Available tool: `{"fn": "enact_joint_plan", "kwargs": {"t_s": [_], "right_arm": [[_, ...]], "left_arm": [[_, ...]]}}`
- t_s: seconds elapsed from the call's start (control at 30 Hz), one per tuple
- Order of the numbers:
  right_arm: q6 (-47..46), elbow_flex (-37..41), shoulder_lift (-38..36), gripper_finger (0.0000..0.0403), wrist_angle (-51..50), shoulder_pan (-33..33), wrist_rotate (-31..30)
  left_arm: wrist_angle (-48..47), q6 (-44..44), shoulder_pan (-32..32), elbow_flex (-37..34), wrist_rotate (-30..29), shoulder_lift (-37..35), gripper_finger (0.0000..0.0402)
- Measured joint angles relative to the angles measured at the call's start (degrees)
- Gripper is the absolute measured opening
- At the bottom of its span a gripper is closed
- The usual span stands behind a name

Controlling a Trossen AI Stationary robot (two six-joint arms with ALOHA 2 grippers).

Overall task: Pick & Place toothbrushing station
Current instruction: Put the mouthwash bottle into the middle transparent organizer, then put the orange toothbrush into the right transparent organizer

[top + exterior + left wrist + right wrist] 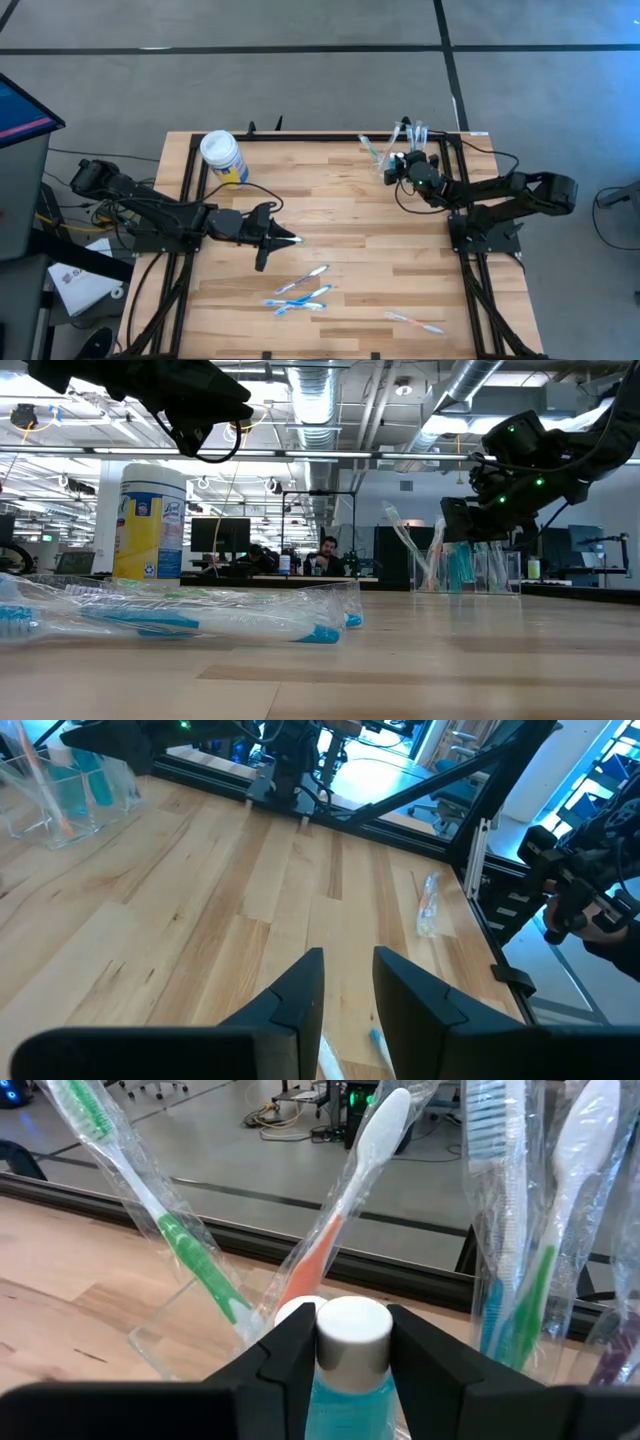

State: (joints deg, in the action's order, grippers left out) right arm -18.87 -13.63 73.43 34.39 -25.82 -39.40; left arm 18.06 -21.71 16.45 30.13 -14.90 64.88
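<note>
On table [350, 220], four wrapped toothbrushes [300, 293].

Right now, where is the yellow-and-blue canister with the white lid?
In the high view, the canister stands upright near the table's far left corner, beyond the left gripper.

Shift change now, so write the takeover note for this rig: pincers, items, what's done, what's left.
Right pincer: at the clear plastic toothbrush holder in the table's far right corner, closed on the white-capped blue bottle there.
Left pincer: hovers mid-table.
Done: several plastic-wrapped standing toothbrushes are in the holder.
Left: loose wrapped toothbrushes lie on the near side of the table; the bottle is not yet released.
</note>
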Motion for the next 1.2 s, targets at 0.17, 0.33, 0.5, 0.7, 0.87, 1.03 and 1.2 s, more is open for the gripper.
{"fn": "enact_joint_plan", "kwargs": {"t_s": [0.17,0.33,0.5,0.7,0.87,1.03,1.2], "right_arm": [[1.31,0.0,0.0,0.0136,0.18,0.0,0.7],[1.31,0.0,0.0,0.0175,0.18,0.0,0.7],[1.53,0.0,0.0,0.0191,0.39,0.0,0.64],[2.53,0.0,-0.05,0.0184,0.83,0.0,0.6],[3.01,0.0,-2.4,0.0172,0.56,0.0,0.59],[2.99,0.0,-6.42,0.0167,-1.88,0.0,4.5],[2.96,0.0,-9.55,0.0169,-5.05,0.44,11.53]], "left_arm": [[0.0,-0.17,0.0,0.0,0.0,0.0,0.0085],[0.0,-0.17,0.0,0.0,0.0,0.0,0.0085],[-0.02,-0.15,-0.02,0.0,-0.02,0.0,0.0085],[-0.01,-0.15,-0.02,0.0,-0.02,-0.02,0.0085],[-0.02,-0.15,-0.02,0.0,-0.02,0.0,0.0085],[-0.02,-0.14,-0.02,0.0,-0.04,0.0,0.0085],[-0.02,-0.13,-0.02,0.0,-0.06,0.0,0.0085]]}}
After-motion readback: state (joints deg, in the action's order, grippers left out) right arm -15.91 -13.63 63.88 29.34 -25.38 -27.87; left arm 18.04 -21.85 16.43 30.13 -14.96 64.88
